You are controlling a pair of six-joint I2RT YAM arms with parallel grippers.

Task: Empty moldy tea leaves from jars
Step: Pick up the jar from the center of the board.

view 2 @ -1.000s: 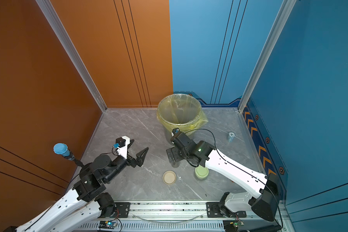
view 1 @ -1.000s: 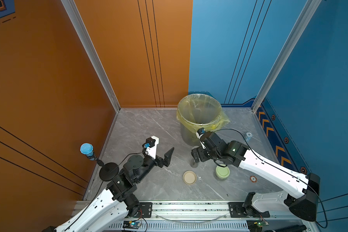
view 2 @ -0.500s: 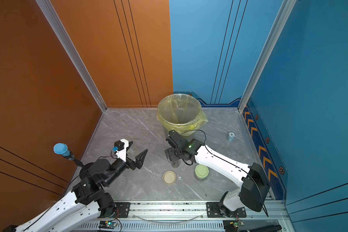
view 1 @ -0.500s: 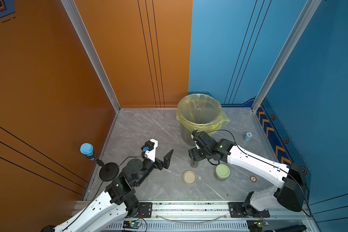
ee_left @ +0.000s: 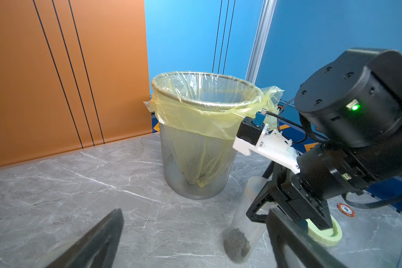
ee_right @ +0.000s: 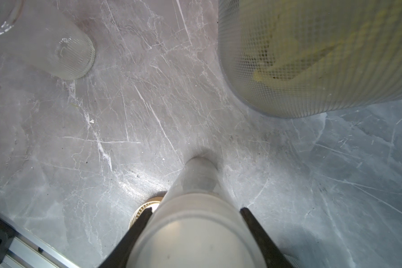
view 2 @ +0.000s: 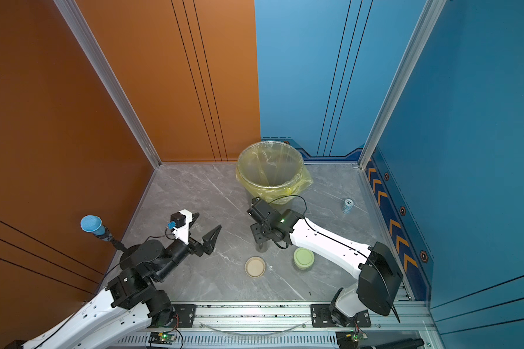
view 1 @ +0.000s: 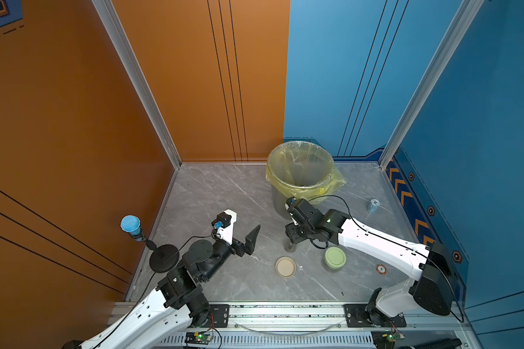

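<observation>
Grey marbled table point(view 1: 224, 196); yellow bag point(view 1: 335, 181); pale green lid point(view 1: 335, 257); beige lid point(view 1: 285, 266).

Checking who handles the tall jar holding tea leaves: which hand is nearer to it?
Right. The right hand clasps the tall jar around its lid from above; the left hand hangs open off to its side, clear of it.

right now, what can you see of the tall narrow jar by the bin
The tall narrow jar is a clear cylinder, plastic or glass, with a translucent whitish lid on. It stands upright on the grey table, a small dark heap of tea leaves at its bottom. The right gripper clasps its upper part from both sides; nothing else touches it.
</observation>
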